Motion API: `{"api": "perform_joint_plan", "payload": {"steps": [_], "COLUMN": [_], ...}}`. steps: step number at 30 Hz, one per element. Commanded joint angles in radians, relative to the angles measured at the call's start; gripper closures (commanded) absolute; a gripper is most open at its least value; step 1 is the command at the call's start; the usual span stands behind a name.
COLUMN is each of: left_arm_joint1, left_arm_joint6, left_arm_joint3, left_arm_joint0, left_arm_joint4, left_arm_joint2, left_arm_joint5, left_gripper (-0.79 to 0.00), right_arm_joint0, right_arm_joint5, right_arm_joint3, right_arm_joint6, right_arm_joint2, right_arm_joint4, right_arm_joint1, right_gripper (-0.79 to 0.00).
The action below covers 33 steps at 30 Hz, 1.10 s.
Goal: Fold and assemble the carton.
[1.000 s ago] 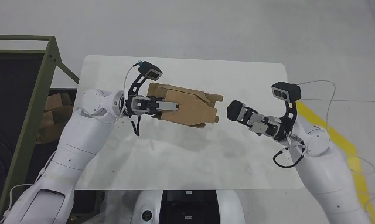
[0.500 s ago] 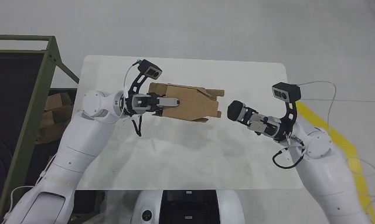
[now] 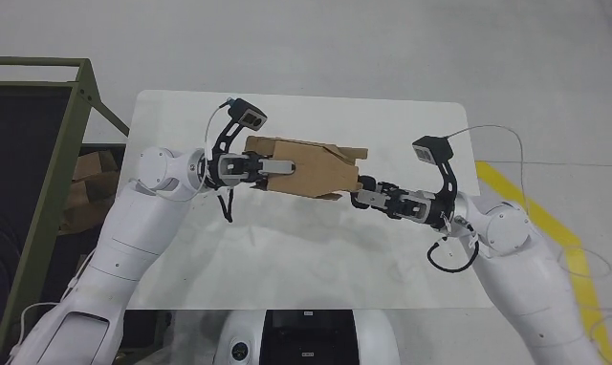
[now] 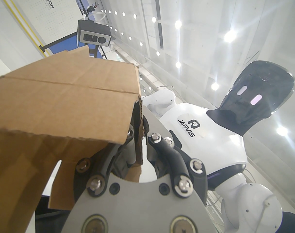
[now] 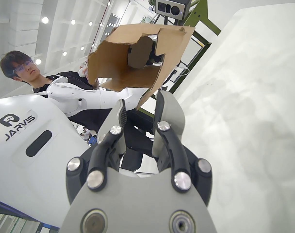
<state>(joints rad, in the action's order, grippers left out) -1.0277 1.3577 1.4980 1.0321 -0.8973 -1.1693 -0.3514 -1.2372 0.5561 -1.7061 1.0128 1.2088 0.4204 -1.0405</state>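
Closing in from the desk's (image 3: 287,260) right edge, the right claw (image 3: 363,195) now straddles, fingers apart, a flap corner of the carton (image 3: 311,169), which the left claw (image 3: 271,167) clamps aloft near the far edge, readying a fold

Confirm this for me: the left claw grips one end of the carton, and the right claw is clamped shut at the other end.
Not quite. The right claw is open, not clamped shut: the right wrist view shows its fingers apart at a flap corner of the carton. The left claw does grip the other end.
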Motion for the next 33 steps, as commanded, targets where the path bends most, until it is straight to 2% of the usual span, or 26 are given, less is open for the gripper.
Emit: {"api": "perform_joint_plan", "payload": {"steps": [1,6,11,33], "left_arm_joint1": [-0.001,-0.005,-0.008,-0.020], "left_arm_joint6": [0.001,0.006,0.009,-0.027], "left_arm_joint3": [0.000,-0.006,-0.013,-0.037], "left_arm_joint0": [0.000,-0.001,-0.001,0.001], "left_arm_joint4": [0.000,0.001,0.001,0.042], "left_arm_joint2": [0.000,-0.001,-0.004,-0.030], "left_arm_joint5": [0.001,0.004,0.004,-0.030], "left_gripper": [0.000,0.000,0.000,0.000], "right_arm_joint0": [0.006,0.012,0.013,0.032], "right_arm_joint5": [-0.006,-0.015,-0.024,-0.027], "right_arm_joint3": [0.004,0.009,0.013,0.014], "right_arm_joint6": [-0.001,-0.007,-0.013,0.033], "right_arm_joint2": [-0.003,-0.008,-0.009,-0.039], "right_arm_joint4": [-0.004,-0.009,-0.012,0.007], "right_arm_joint1": [-0.001,-0.002,-0.002,-0.005], "right_gripper": [-0.163,-0.120,0.000,0.000]}}
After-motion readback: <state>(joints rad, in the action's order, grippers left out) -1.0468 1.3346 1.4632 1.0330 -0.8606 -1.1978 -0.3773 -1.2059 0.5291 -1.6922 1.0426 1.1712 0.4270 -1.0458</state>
